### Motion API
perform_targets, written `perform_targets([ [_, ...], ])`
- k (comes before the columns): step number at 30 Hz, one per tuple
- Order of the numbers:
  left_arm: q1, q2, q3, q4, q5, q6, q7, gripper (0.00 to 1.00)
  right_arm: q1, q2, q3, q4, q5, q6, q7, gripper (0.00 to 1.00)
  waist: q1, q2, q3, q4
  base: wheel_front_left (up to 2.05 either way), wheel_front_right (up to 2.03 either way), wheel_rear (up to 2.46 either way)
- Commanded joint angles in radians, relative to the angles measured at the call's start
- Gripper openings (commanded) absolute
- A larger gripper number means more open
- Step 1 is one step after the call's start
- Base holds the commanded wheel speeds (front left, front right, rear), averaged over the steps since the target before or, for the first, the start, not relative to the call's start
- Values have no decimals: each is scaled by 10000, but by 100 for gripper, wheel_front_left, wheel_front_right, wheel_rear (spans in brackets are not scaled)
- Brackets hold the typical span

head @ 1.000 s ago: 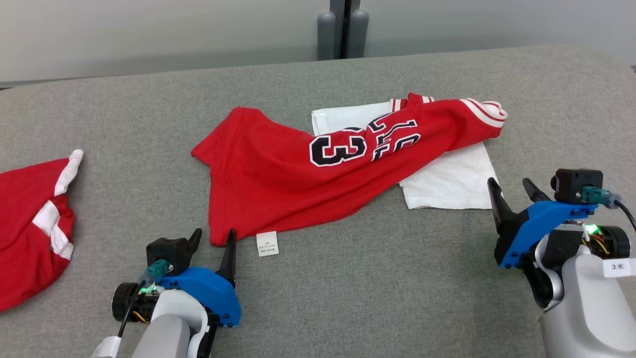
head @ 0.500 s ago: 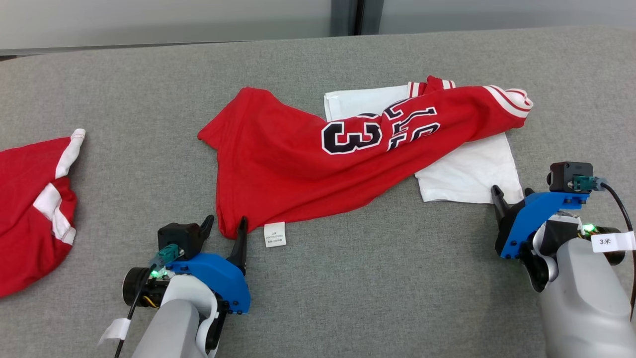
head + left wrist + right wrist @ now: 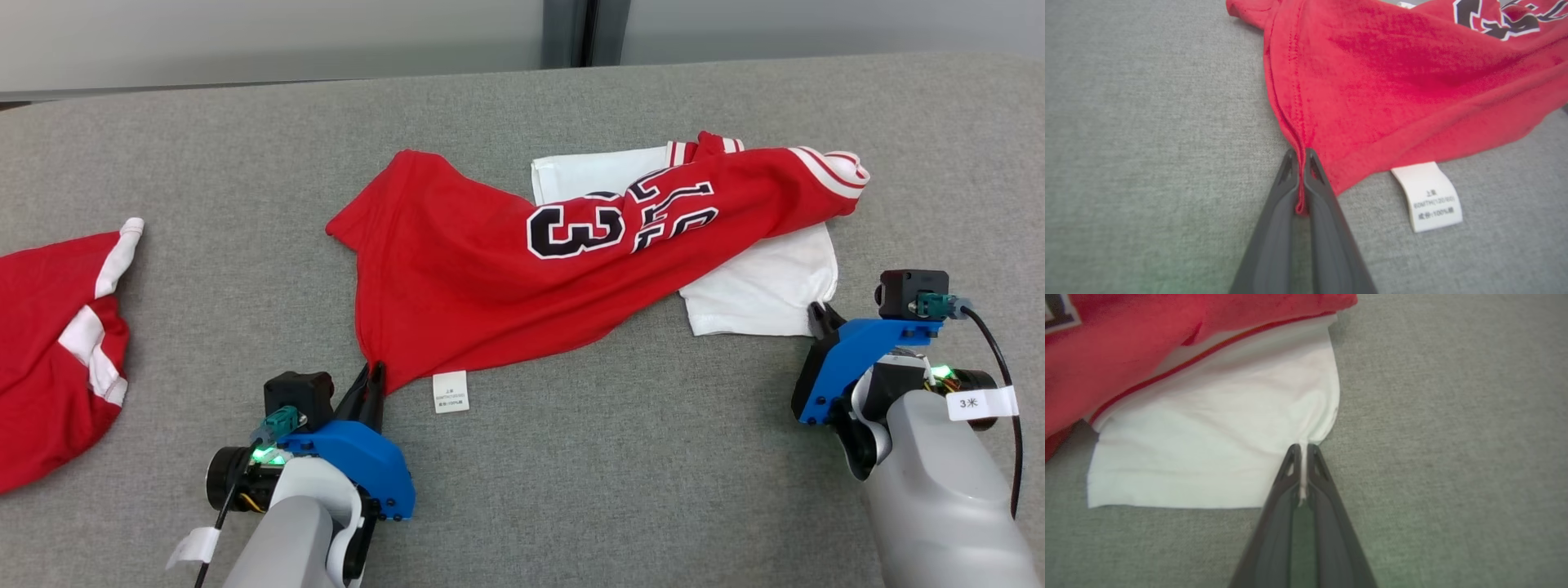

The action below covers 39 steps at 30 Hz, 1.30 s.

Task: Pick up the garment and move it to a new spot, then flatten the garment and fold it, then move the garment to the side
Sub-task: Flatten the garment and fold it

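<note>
Since 1 second ago, shuts both grippers from wide open and brings the right one up against the cloth. Pinches with the left gripper [image 3: 1300, 155] the near hem corner of the red jersey [image 3: 490, 278], at 7 o'clock of the garment, red seam clamped between the 2 dark fingers. Pinches with the right gripper [image 3: 1301, 448] the near corner of the white fabric [image 3: 759, 286], at 4 o'clock of the jersey, a thin white fold caught at the fingertips. Lies slantwise across the middle of the grey table [image 3: 612, 474], from 8 o'clock up to 2 o'clock, black-and-white 3 face up, striped trim at the 2 o'clock end, upper part draped over the white fabric. That white fabric belongs to the jersey. Shows a white care label [image 3: 451, 392] flat on the table at the hem, just at 3 o'clock of the left fingertips. Shows a 2nd red-and-white garment [image 3: 49, 367] crumpled at 9 o'clock, well apart.
</note>
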Motion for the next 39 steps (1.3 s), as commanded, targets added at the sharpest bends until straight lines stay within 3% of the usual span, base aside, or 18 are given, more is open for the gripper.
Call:
perform_targets([
  [1, 158, -10, -2, 89, -98, -19, -70, 0, -146, -2, 92, 99, 171, 5, -171, 0, 0, -1, -73, -10, 0, 0, 0],
  [7, 300, -13, 240, -506, -627, -86, -609, 0, -79, -145, 498, -299, 1042, 3, -946, 0, 0, -1, -510, 11, 0, 0, 0],
  [14, 909, 162, 697, -2120, -1536, -154, -126, 0, 870, -551, 1347, -2040, 2239, 3, -934, 0, 0, -1, -1214, -28, 0, 0, 0],
  [22, 1945, 613, 1163, -5257, -2551, -136, 1153, 0, 2696, -1006, 1233, -5891, 3127, 3, 517, 0, 0, -1, -1857, -159, 0, 0, 0],
  [30, 2489, 977, 1478, -8374, -3349, 210, 2618, 0, 4197, -719, 428, -10802, 2812, 3, 2280, 0, 0, -1, -2047, -308, 0, 0, 0],
  [34, 2375, 1092, 1535, -9692, -3778, 301, 3277, 0, 4438, -567, 195, -12821, 2665, 3, 2938, 0, 0, -1, -1881, -386, 0, 0, 0],
  [39, 1879, 1226, 1654, -10736, -4491, 389, 4108, 0, 4130, -568, 72, -14363, 2509, 3, 3520, 0, 0, -1, -1492, -458, 0, 0, 0],
])
